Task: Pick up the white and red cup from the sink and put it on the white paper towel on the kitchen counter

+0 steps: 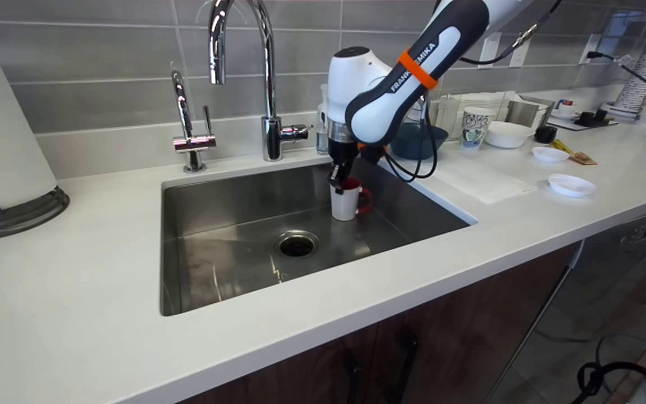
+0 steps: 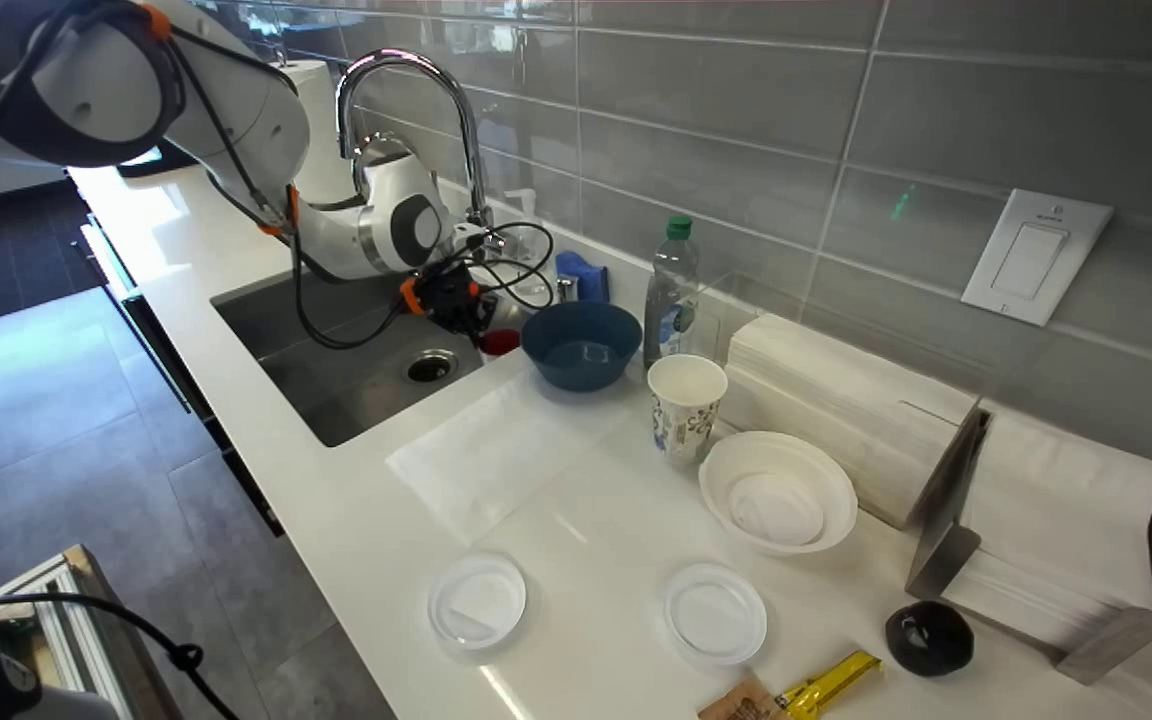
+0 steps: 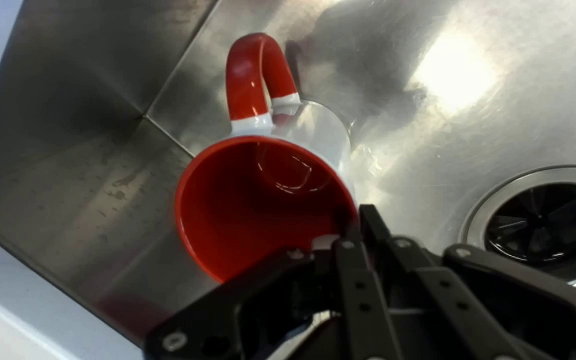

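White and red cup (image 3: 263, 202), in sink (image 1: 233, 202) toward back edge of kitchen counter (image 1: 87, 280), rim pinched by gripper (image 3: 357, 224), is best raised slowly, level, clear of sink walls.

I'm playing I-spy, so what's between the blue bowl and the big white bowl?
A paper cup stands between them; both exterior views show it.

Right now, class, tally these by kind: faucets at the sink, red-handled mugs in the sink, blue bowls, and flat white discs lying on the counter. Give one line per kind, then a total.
Faucets: 2
Red-handled mug: 1
Blue bowl: 1
Flat white discs: 2
Total: 6
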You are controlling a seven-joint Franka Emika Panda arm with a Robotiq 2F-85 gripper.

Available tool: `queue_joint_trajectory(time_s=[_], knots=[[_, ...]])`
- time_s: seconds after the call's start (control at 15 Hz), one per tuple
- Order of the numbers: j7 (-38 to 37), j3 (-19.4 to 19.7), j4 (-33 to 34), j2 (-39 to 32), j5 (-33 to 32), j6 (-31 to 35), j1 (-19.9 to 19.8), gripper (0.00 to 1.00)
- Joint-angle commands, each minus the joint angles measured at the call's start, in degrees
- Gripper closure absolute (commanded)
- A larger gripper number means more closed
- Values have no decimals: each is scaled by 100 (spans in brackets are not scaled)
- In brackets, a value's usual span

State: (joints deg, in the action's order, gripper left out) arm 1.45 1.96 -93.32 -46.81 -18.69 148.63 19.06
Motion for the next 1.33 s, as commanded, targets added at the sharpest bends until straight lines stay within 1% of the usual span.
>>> queue_joint_trajectory(time_s=[0.0, 0.27, 0.67, 0.87, 1.07, 1.27], knots=[[-318, 166, -128, 285, -213, -50, 173, 98], [-566, 336, -101, 321, -384, -30, 338, 98], [-875, 330, -317, 513, -373, -132, 490, 98], [-1156, 409, -604, 755, -473, -136, 665, 98], [-1589, 586, -1085, 1170, -752, -138, 907, 98], [-1996, 698, -1579, 1685, -1053, -243, 1055, 98]])
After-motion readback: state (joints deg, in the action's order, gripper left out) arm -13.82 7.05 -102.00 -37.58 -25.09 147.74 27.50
